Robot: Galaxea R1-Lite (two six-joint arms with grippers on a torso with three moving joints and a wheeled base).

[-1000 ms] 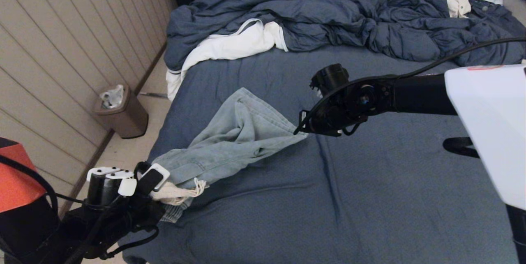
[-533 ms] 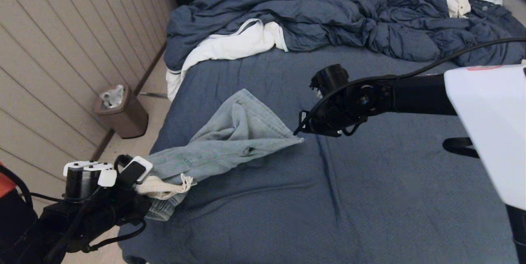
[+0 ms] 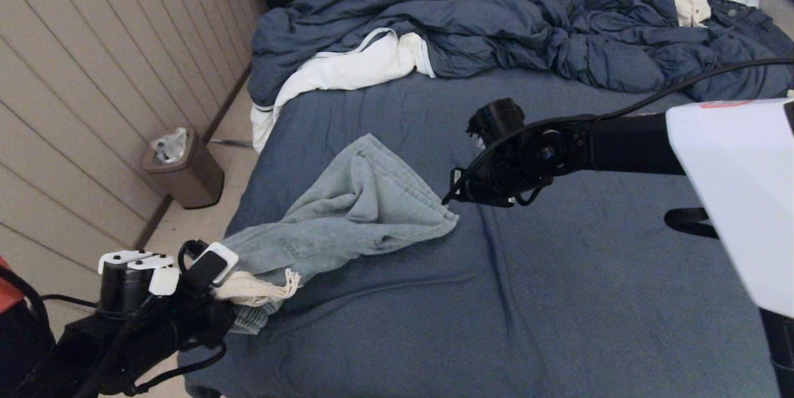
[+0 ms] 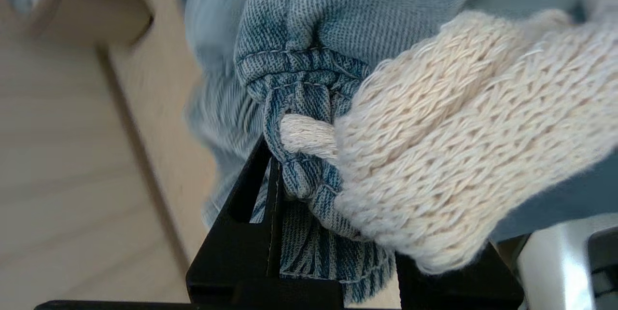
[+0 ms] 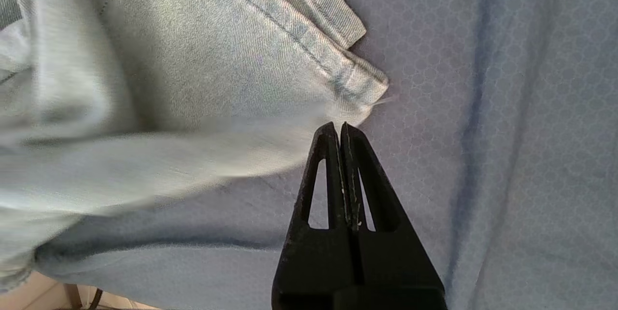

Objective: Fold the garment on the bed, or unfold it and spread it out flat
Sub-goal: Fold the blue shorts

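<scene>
Here, in the head view, the shorts (image 3: 347,218) lie bunched on the bed (image 3: 558,299) near its left edge. The left gripper (image 3: 232,289) clamps the waistband end, while the right gripper (image 3: 451,198) holds the far hem. In the left wrist view, the fingers (image 4: 251,232) pinch gathered denim beside the drawstring (image 4: 458,136). In the right wrist view, the closed fingers (image 5: 340,175) pinch the hem corner. Spreading looks underway; next, the right gripper likely needs to keep holding that corner.
</scene>
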